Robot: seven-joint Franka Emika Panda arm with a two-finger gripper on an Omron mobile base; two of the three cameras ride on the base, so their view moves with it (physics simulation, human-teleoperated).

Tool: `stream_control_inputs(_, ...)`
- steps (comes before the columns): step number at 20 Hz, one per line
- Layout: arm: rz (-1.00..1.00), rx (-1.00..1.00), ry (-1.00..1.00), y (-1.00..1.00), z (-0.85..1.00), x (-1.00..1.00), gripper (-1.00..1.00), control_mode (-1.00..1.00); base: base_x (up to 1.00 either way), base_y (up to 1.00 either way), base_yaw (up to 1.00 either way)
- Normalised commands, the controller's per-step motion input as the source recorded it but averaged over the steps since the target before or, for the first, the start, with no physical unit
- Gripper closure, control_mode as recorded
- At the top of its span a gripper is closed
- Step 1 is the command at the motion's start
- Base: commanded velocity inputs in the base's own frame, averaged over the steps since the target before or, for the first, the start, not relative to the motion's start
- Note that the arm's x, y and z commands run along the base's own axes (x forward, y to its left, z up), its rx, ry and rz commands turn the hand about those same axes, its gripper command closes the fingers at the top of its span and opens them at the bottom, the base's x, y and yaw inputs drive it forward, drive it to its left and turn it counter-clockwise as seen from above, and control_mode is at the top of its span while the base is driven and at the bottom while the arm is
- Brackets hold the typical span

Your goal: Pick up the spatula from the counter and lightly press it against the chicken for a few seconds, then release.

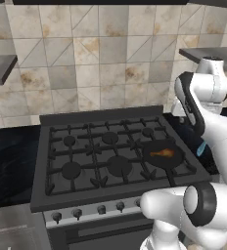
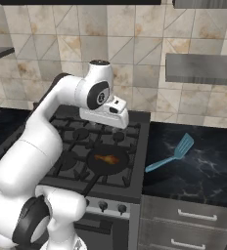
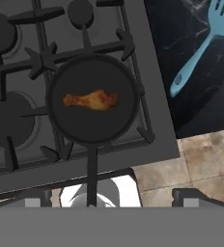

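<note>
- Spatula (image 2: 170,156) – light blue, with a slotted blade – lies flat on the dark marble counter (image 2: 208,173), just right of the stove (image 2: 132,141).
- Its handle end points toward the stove and the counter's front edge, and its blade points toward the tiled wall (image 2: 149,53).
- A browned chicken (image 2: 107,158) drumstick lies in the middle of a black pan (image 2: 92,167).
- The pan sits on the stove's front right burner, its long handle reaching toward the row of knobs (image 2: 103,205).
- The spatula and the pan are apart, with the stove's right edge between them.
- The gripper (image 3: 113,198) hangs above the pan, pointing down – it touches neither pan nor chicken.
- Its fingers (image 3: 189,197) stand wide apart with nothing held between them.
- In the hand view the drumstick lies near the centre and the spatula at the upper right.
</note>
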Motion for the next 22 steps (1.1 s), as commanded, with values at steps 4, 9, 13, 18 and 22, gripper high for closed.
stream_control_inputs(4,-0.15,0.00,0.10,-0.54,-0.11,0.03,-1.00,-1.00,0.00,0.00,0.00)
stream_control_inputs(9,-0.12,0.00,0.05,-0.51,-0.24,0.00,-1.00,-1.00,0.00,0.00,0.00)
stream_control_inputs(13,-0.08,0.00,0.04,-0.39,-0.30,0.09,-1.00,-1.00,0.00,0.00,0.00)
stream_control_inputs(18,-0.03,0.00,0.04,-0.27,-0.14,0.19,-1.00,-1.00,0.00,0.00,0.00)
stream_control_inputs(22,-0.02,0.00,0.06,-0.27,-0.14,0.16,-1.00,-1.00,0.00,0.00,0.00)
